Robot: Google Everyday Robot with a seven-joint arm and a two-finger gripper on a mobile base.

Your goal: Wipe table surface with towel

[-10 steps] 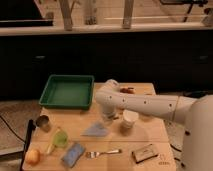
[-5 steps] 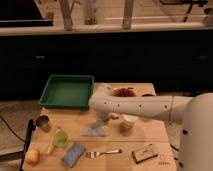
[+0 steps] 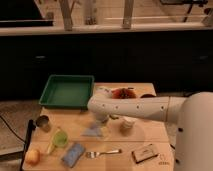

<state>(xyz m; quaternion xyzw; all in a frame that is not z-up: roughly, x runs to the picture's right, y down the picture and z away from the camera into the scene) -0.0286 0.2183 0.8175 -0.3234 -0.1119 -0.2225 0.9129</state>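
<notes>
A small grey-blue towel (image 3: 95, 131) lies crumpled on the wooden table (image 3: 150, 132), left of the middle. My white arm reaches in from the right across the table. Its gripper (image 3: 102, 120) hangs down from the arm's left end, right above the towel's upper right edge and close to it or touching it. The arm hides the gripper's upper part.
A green tray (image 3: 66, 91) sits at the back left. A metal cup (image 3: 43, 122), green cup (image 3: 60, 137), orange fruit (image 3: 32, 156), blue sponge (image 3: 73, 153) and fork (image 3: 104, 152) lie front left. A white cup (image 3: 126, 125), a red-filled bowl (image 3: 122, 93) and a brown box (image 3: 146, 152) are on the right.
The arm has moved slightly left and lowered a little, bringing the gripper closer to the towel. The towel and other objects have not visibly moved.
</notes>
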